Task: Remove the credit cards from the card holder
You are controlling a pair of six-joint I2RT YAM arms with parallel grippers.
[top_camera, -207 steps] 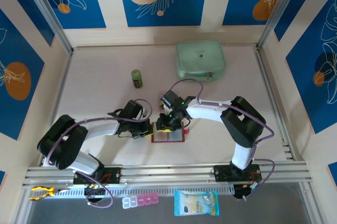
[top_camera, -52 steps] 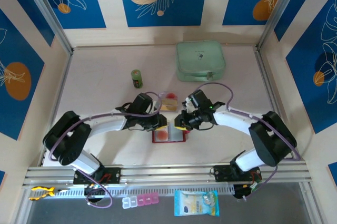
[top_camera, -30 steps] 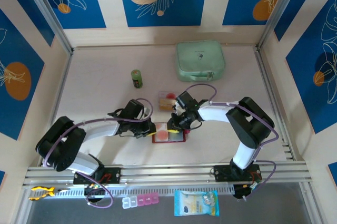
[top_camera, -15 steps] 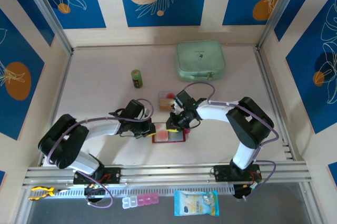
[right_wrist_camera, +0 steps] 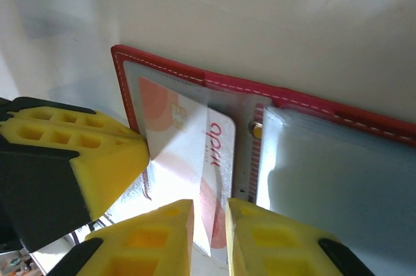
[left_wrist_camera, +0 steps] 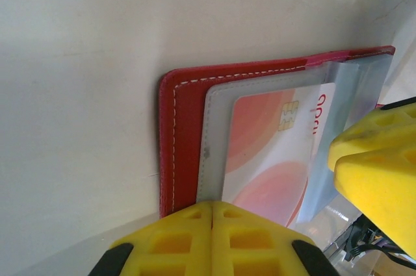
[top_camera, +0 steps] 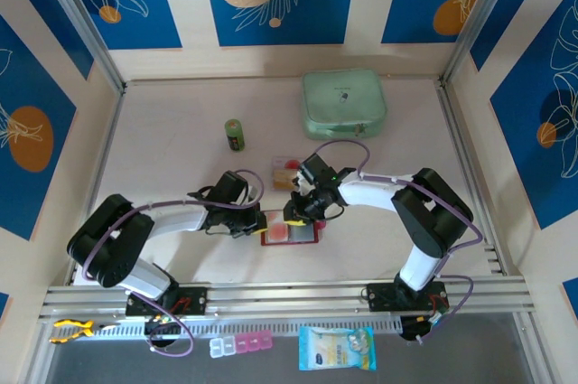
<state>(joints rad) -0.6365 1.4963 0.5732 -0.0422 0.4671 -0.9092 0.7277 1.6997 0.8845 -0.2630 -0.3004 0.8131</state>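
The red card holder (top_camera: 302,234) lies open on the table in front of both arms. A white credit card (right_wrist_camera: 188,139) with pink circles sticks partly out of its clear pocket (left_wrist_camera: 214,133). My left gripper (left_wrist_camera: 212,214) is shut, its tips at the holder's (left_wrist_camera: 179,133) left edge. My right gripper (right_wrist_camera: 209,224) stands over the card's (left_wrist_camera: 273,152) free end, jaws narrowly apart with the card's edge in the gap. More credit cards (top_camera: 287,172) lie on the table just beyond the holder (right_wrist_camera: 292,97). In the top view the grippers (top_camera: 257,221) (top_camera: 296,212) meet at the holder's left half.
A mint green zip case (top_camera: 344,104) sits at the back of the table. A small green bottle (top_camera: 235,135) stands left of it. Below the front rail lie a pill box (top_camera: 240,345) and a blue packet (top_camera: 336,348).
Cards now lie behind the holder where some already lay at first. The right gripper was already at the holder and has moved a little right. Over the last second both arms barely shift.
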